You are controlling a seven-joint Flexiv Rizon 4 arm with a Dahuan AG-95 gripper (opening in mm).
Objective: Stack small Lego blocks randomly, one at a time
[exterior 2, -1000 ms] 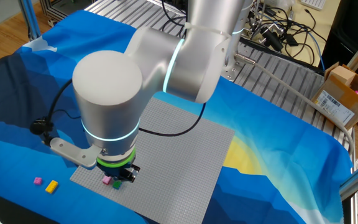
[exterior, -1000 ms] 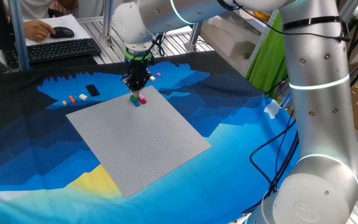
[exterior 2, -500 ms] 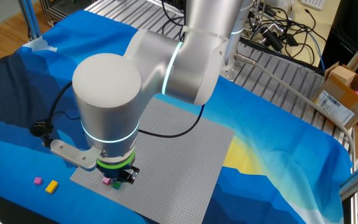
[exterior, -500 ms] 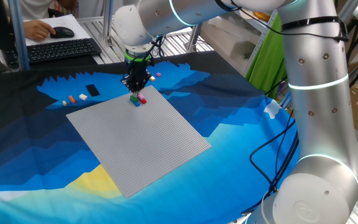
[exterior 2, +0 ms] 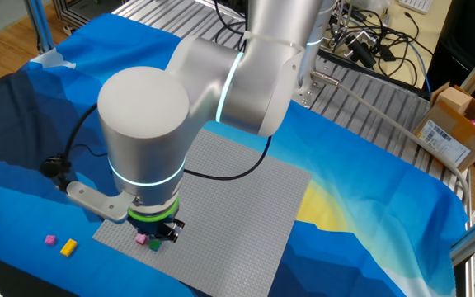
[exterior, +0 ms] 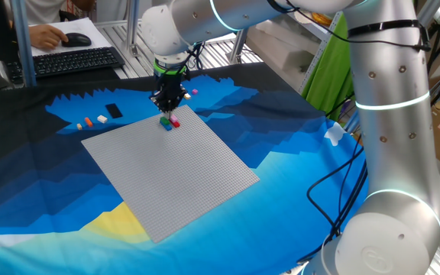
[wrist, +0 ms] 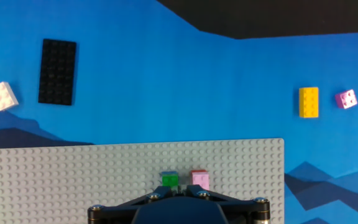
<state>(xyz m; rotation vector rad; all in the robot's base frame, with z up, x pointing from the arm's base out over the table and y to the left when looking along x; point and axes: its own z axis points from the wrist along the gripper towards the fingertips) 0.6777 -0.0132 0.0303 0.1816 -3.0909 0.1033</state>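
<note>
So the gripper (exterior: 168,111) is pointing straight down right at the corner of the grey baseplate (exterior: 170,168), jaws pinched fully together, and as far as I can see nothing is clamped between them. Right under it on the plate there's a little cluster of small Lego blocks: from one fixed view it reads as a green block (exterior: 164,120) with a bit of blue below it and a red/pink block (exterior: 174,121) beside it. In the hand view the green one (wrist: 169,180) and the pink one (wrist: 199,180) sit side by side near the plate's edge, just ahead of the gripper body, with a small gap between them. Can't really tell if the fingertips are touching the blocks, since they're hard to make out in the fixed views. The rest of the blocks are loose on the blue cloth covering the worktop (exterior: 296,145): a yellow block (wrist: 308,102) and a purple-pink block (wrist: 345,99) lie close together off one side of the plate, and a white block (wrist: 2,96) sits off the other side next to a flat black plate (wrist: 58,71). From one fixed view you can also pick out an orange block (exterior: 101,119) near that black piece. The other fixed view mostly shows the big arm body blocking things, with the yellow and pink loose blocks on the cloth near the plate corner.
</note>
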